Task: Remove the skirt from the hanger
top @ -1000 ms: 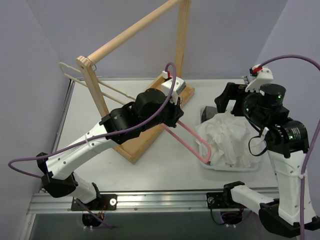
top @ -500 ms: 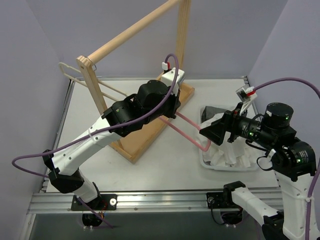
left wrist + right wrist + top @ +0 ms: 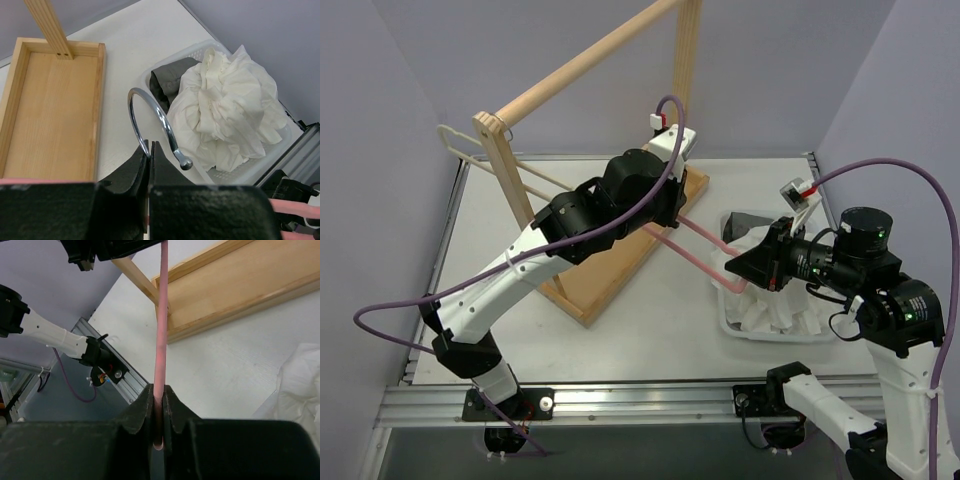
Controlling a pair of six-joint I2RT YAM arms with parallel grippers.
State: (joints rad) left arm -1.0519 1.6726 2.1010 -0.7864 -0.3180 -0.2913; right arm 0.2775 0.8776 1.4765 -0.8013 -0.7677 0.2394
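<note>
Hanger (image 3: 705,240) gripped by both arms; skirt (image 3: 230,110) in basket (image 3: 197,48).
Left gripper (image 3: 149,150) pinches hanger below hook (image 3: 165,122); right gripper (image 3: 159,395) pinches its pink bar. Skirt bunched, basket at table's (image 3: 620,330) right edge.

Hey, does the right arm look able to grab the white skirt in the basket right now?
Probably not yet: the right gripper is shut on the pink hanger. The white skirt lies uncovered in the basket close by.

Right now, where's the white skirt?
The white skirt lies crumpled in the white basket, right side of the top view, beside a dark garment.
</note>
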